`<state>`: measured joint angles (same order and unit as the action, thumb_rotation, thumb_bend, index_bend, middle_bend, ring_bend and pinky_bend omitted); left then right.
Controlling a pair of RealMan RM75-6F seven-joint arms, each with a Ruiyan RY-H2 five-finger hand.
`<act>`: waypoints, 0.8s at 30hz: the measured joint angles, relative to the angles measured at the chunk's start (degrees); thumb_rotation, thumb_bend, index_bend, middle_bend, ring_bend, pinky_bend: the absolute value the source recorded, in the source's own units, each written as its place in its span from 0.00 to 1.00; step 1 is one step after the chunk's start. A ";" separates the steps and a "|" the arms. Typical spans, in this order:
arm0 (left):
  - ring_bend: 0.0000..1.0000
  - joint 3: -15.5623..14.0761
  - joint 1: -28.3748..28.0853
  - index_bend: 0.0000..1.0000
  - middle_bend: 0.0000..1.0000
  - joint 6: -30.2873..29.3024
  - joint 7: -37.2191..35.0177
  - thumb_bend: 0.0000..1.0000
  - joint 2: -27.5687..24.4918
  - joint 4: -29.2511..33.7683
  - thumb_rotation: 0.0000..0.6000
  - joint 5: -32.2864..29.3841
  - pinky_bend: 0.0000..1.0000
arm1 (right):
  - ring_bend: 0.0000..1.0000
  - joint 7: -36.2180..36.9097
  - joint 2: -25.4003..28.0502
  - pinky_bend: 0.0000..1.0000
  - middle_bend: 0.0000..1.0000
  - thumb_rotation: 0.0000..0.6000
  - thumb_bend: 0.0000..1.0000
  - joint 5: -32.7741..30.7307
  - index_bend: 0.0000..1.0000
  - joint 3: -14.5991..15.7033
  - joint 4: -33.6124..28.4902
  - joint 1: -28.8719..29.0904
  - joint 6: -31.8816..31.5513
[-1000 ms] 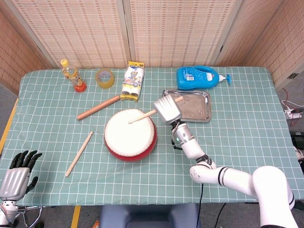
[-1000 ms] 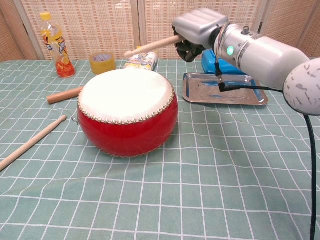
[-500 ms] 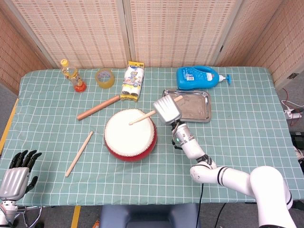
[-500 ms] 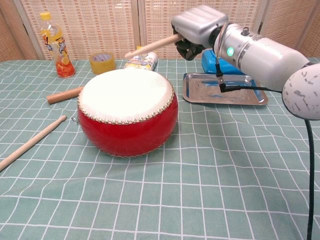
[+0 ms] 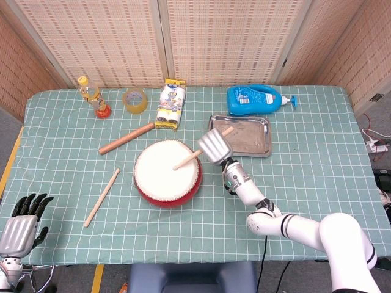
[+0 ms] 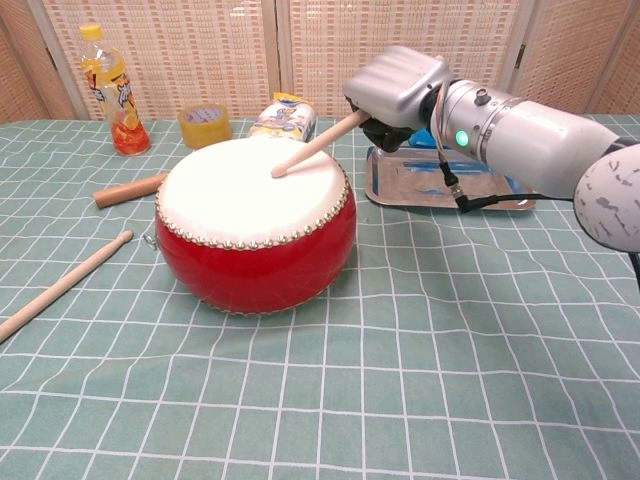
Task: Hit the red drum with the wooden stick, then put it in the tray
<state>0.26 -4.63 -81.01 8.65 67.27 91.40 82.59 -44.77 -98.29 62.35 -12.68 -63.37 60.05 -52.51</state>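
The red drum [image 5: 166, 181] [image 6: 255, 255] with a white skin stands at the table's middle. My right hand [image 5: 214, 145] [image 6: 397, 88] grips a wooden stick [image 5: 187, 160] [image 6: 318, 145] just right of the drum. The stick slants down and its tip touches the white skin. Behind the hand lies the metal tray [image 5: 250, 135] [image 6: 450, 190], with nothing in it. My left hand [image 5: 21, 226] hangs open over the table's front left corner, far from everything.
A second thin stick [image 5: 102, 197] [image 6: 62, 284] and a thicker wooden rod [image 5: 126, 138] [image 6: 130, 189] lie left of the drum. Along the back stand an orange drink bottle [image 5: 93, 96], a tape roll [image 5: 135, 100], a snack packet [image 5: 170, 104] and a blue detergent bottle [image 5: 255, 99].
My right hand dropped and tipped the stick down; its tip went from above the drum onto the white skin. The left hand stayed still.
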 measured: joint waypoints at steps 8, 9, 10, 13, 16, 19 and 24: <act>0.00 0.07 -0.14 0.17 0.09 -0.02 0.18 0.32 0.08 0.24 1.00 0.20 0.02 | 0.97 10.35 -0.14 1.00 1.00 1.00 0.68 2.18 1.00 -4.33 -0.76 -0.64 -6.06; 0.00 0.06 -0.14 0.17 0.09 -0.01 0.21 0.32 0.07 0.25 1.00 0.16 0.02 | 0.97 10.77 -0.16 1.00 1.00 1.00 0.68 2.19 1.00 -4.74 -0.76 -0.69 -6.27; 0.00 0.06 -0.13 0.17 0.09 0.01 0.23 0.32 0.06 0.24 1.00 0.11 0.02 | 0.97 10.69 -0.19 1.00 1.00 1.00 0.68 2.18 1.00 -4.67 -0.70 -0.72 -6.04; 0.00 0.05 -0.08 0.17 0.09 0.03 0.27 0.32 0.07 0.20 1.00 -0.01 0.02 | 0.97 8.90 -0.43 1.00 1.00 1.00 0.68 2.08 1.00 -3.08 -0.08 -0.71 -3.88; 0.00 0.02 -0.04 0.17 0.09 0.04 0.33 0.32 0.06 0.22 1.00 -0.07 0.02 | 0.97 5.66 -0.74 1.00 1.00 1.00 0.68 1.54 1.00 -1.18 0.77 -0.62 -1.33; 0.00 -0.01 0.01 0.17 0.09 0.03 0.36 0.32 0.08 0.20 1.00 -0.12 0.02 | 0.97 2.82 -1.01 1.00 1.00 1.00 0.68 0.97 1.00 -0.13 1.23 -0.61 -0.05; 0.00 0.07 -0.04 0.17 0.09 -0.10 0.53 0.32 -0.05 0.45 1.00 -0.02 0.02 | 0.97 6.94 -0.63 1.00 1.00 1.00 0.68 1.63 1.00 -2.27 0.26 -0.86 -2.82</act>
<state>0.32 -4.67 -81.11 9.18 67.22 91.85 82.58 -37.83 -98.92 63.98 -14.95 -63.11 59.19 -55.33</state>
